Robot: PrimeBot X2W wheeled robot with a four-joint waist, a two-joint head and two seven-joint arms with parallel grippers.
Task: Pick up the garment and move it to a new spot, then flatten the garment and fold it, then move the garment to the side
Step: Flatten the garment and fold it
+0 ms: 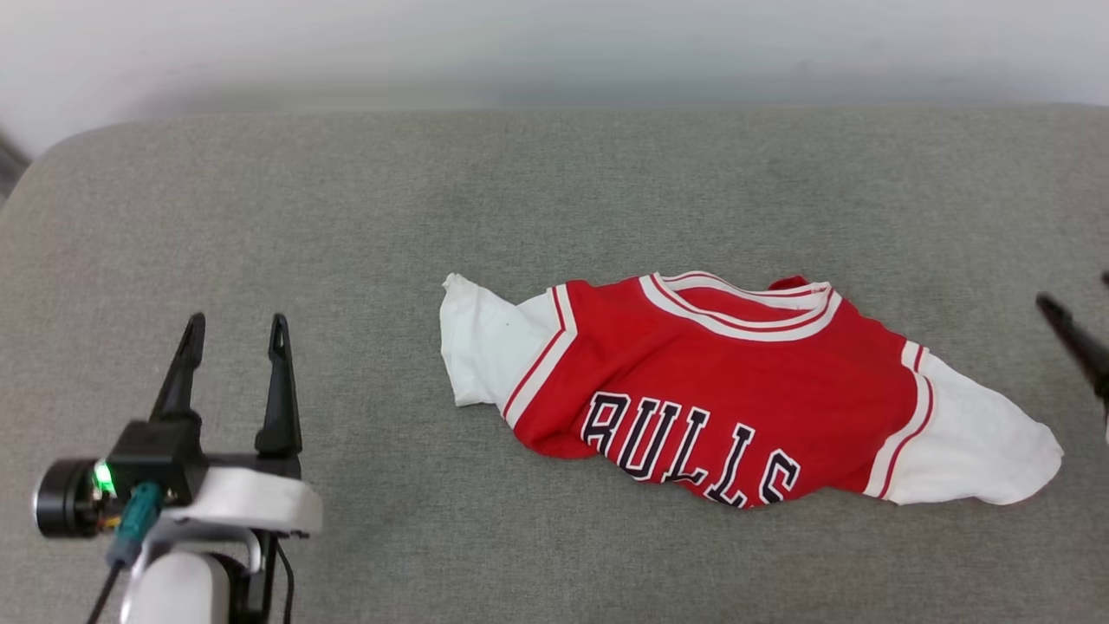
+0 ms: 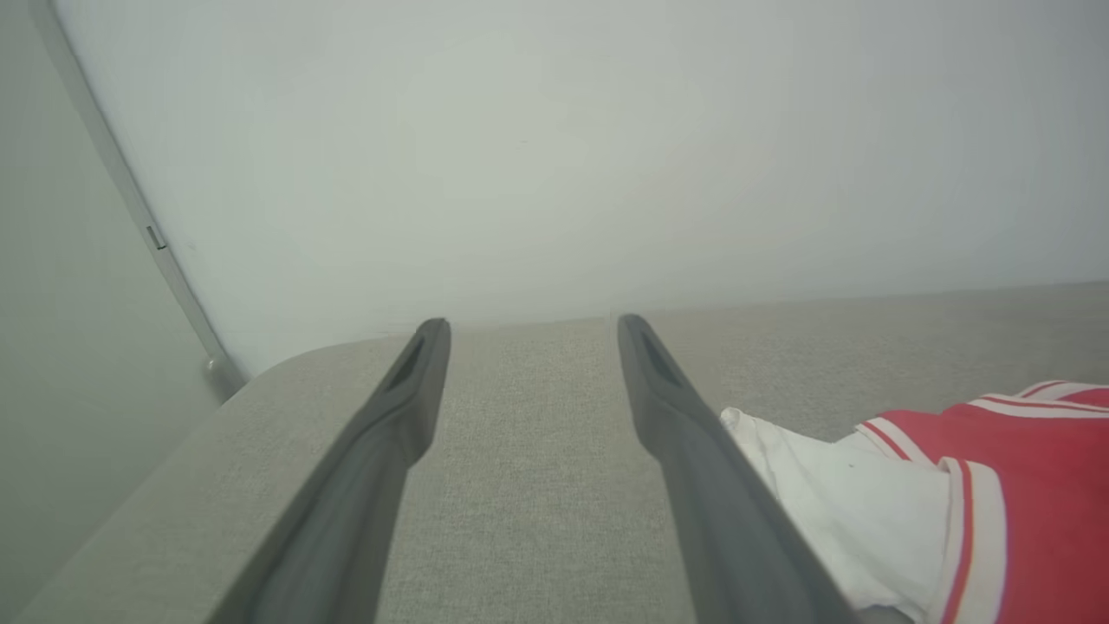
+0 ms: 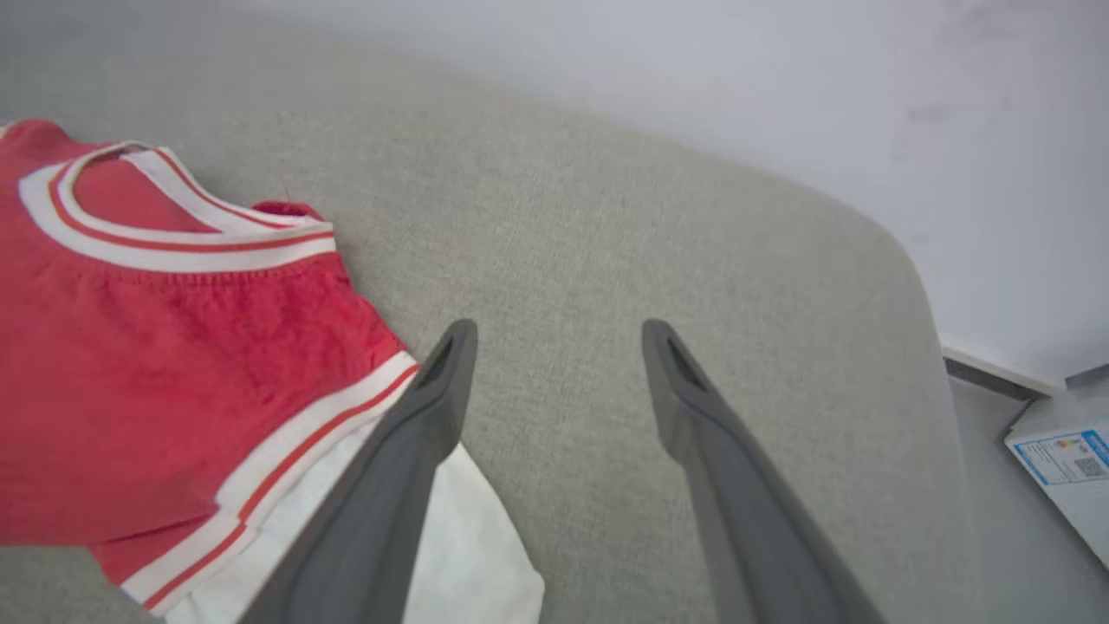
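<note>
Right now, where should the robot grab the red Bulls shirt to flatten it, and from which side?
Probably take the garment by its white sleeves, each from its outer side: left gripper on the left sleeve, right gripper on the right sleeve. Both stick out flat past the bunched red body, with bare cushion beside them for open fingers.

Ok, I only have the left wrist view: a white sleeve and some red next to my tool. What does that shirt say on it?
Observer: The red jersey has black, white-outlined BULLS lettering.
Operator: Where's the right tool?
Observer: The right tool is open and empty, near the jersey's other white sleeve.
Operator: Is it lying flat?
Observer: No, it's rumpled, and the lettering runs off its near edge.
</note>
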